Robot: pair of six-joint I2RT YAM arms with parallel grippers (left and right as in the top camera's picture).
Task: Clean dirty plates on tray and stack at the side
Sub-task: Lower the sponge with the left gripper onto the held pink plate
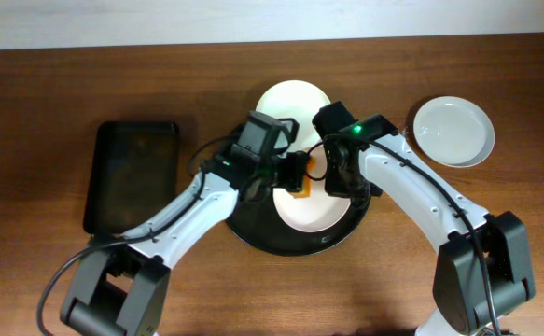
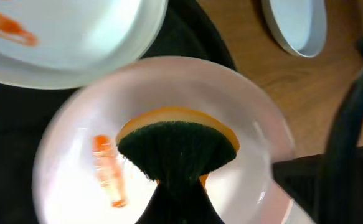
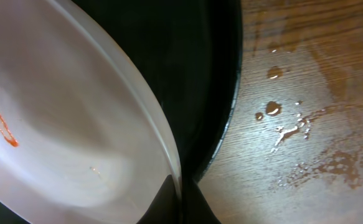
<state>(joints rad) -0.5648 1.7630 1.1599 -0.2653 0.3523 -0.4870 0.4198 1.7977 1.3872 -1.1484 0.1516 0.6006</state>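
1. One wooden tabletop carries everything. Water droplets lie on it just outside the round tray's rim, near where the right arm is working.
2. One round black tray sits at the centre. A smaller rectangular tray lies well apart at its 9 o'clock.
3. Three plates are in view.
   - The pink plate is held up, tilted, above the round tray.
   - The white plate sits at the tray's 12 o'clock and seems to overlap its far edge.
   - The blue plate rests on the tabletop at 2 o'clock, off the tray, and looks clean.
4. One sponge, orange with a dark green scouring face, presses on the pink plate near its middle.
5. Two sets of fingers are both clenched. The left fingers grasp the sponge from above, and the right fingers appear to pinch the pink plate's rim on its 3 o'clock side.
6. One orange smear remains on the pink plate at the sponge's 9 o'clock. A second smear marks the white plate, so cleaning looks unfinished.
7. Several things could go wrong from here.
   - A hard sideways scrub could drag the plate out of the thin rim pinch or tip it up.
   - The wet rim could slip while the plate is held up.
   - The two arms work close together, so a wide stroke could knock them into each other or nudge the white plate.
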